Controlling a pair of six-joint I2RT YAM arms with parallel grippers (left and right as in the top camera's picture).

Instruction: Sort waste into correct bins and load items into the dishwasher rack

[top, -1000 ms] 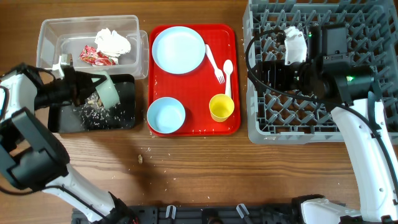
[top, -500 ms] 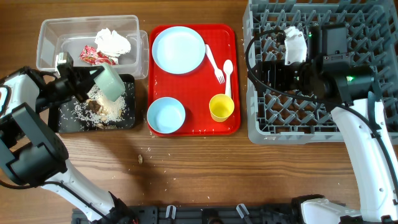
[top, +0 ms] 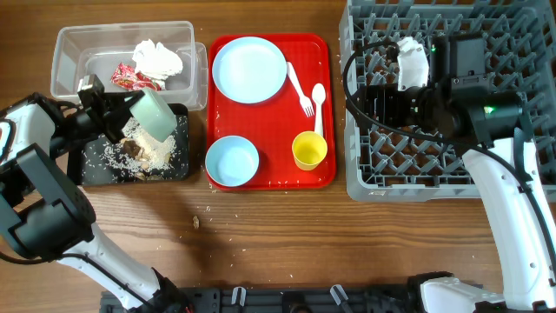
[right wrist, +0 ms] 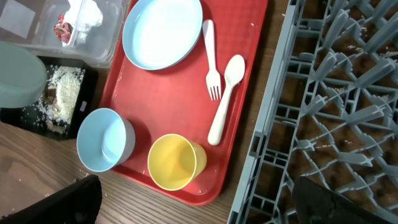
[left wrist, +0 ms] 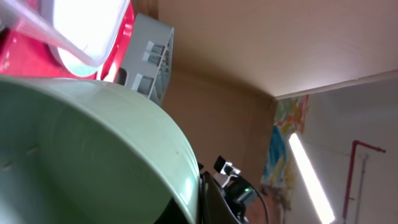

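The left end effector pinches the green bowl by its rim, tipped over the black tray near the tabletop's left edge, where rice scraps lie. Best turn it upright and set it on the red tray, as it is emptied

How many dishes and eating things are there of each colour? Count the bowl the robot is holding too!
Blue: 2, the plate and the blue bowl
Green: 1, the green bowl
Yellow: 1, the cup
White: 2, the fork and the spoon
Total: 6
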